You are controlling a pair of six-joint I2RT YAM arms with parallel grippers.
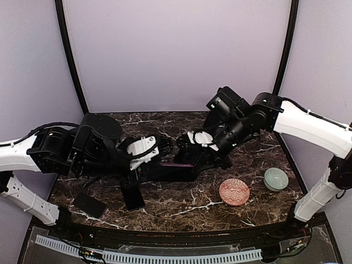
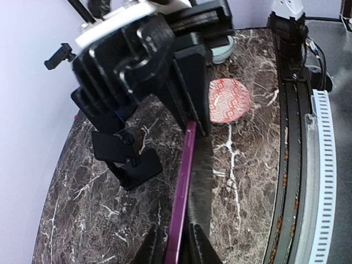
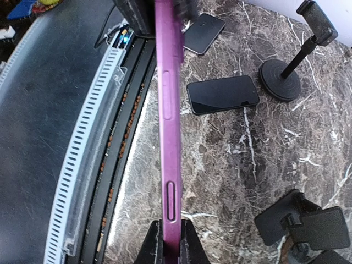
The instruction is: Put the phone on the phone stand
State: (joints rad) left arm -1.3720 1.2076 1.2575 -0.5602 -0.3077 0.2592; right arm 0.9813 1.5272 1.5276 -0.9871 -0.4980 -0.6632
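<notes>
A purple-cased phone [image 1: 176,164] is held on edge above the table between both grippers. My left gripper [image 2: 176,242] is opening around one end of the phone [image 2: 184,181]. My right gripper [image 3: 170,242] is shut on the other end of the phone [image 3: 168,110]. In the top view the left gripper [image 1: 155,160] and the right gripper [image 1: 197,155] face each other. A black folding phone stand [image 2: 127,162] stands on the marble beside the phone, and also shows in the right wrist view [image 3: 308,225]. A second stand with a round base [image 3: 280,80] stands farther off.
Two black phones lie flat near the front left, one [image 1: 133,196] [image 3: 223,94] and another [image 1: 89,204] [image 3: 203,32]. A pink patterned plate [image 1: 234,192] [image 2: 228,100] and a pale green bowl [image 1: 275,179] sit at the right. A cable rail [image 1: 148,256] runs along the front edge.
</notes>
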